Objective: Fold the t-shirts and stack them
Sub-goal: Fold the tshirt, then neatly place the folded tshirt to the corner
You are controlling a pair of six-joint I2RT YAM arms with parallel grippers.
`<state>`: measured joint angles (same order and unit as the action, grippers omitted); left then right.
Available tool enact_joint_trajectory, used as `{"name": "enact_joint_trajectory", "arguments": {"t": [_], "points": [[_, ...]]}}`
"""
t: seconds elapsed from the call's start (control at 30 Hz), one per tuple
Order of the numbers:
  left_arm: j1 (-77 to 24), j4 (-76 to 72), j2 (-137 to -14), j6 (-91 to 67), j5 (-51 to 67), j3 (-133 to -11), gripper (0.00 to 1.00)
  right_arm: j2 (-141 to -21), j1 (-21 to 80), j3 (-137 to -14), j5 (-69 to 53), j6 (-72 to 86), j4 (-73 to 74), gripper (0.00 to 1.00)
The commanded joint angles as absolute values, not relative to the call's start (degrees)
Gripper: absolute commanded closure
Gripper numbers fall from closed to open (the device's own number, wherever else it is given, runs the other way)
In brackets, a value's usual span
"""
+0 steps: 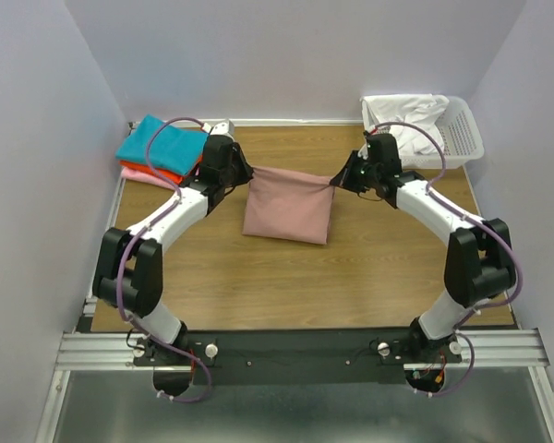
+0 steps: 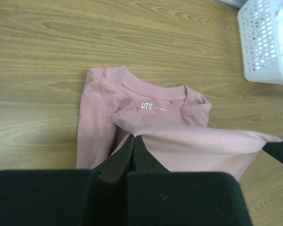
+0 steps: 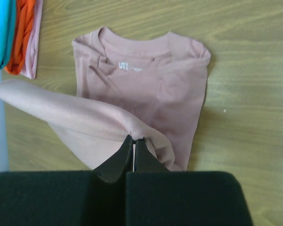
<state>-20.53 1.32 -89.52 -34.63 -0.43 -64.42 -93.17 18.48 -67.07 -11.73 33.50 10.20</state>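
Note:
A dusty-pink t-shirt [image 1: 288, 208] lies partly folded in the middle of the wooden table, with its far edge lifted and stretched between both grippers. My left gripper [image 1: 247, 174] is shut on its left corner, as the left wrist view [image 2: 134, 137] shows. My right gripper [image 1: 336, 181] is shut on the right corner, as the right wrist view [image 3: 134, 140] shows. The collar with its white label [image 2: 147, 105] lies flat below the raised edge. A stack of folded shirts, teal [image 1: 160, 144] on orange-red [image 1: 148, 172] on pink, sits at the back left.
A white mesh basket [image 1: 460, 137] holding white cloth [image 1: 408, 118] stands at the back right. It also shows in the left wrist view [image 2: 264, 42]. Pale grey walls enclose the table on three sides.

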Motion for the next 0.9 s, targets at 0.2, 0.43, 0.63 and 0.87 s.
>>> {"name": "enact_joint_trajectory", "arguments": {"t": [0.2, 0.43, 0.63, 0.87], "points": [[-18.7, -0.1, -106.7, -31.7, -1.7, -77.4, 1.0, -111.9, 14.6, -80.1, -15.3, 27.9, 9.4, 0.88], [-18.1, 8.0, -113.9, -31.0, -9.2, -87.1, 0.02, -120.9, 13.5, -90.3, -18.7, 25.8, 9.6, 0.31], [-18.2, 8.2, -110.4, -30.9, -5.7, -84.9, 0.02, -115.5, 13.8, -86.2, -26.5, 25.6, 9.4, 0.0], [-18.9, 3.1, -102.0, -32.0, 1.4, -72.2, 0.02, -102.1, 17.6, -70.2, -26.4, 25.6, 7.1, 0.0]]}}
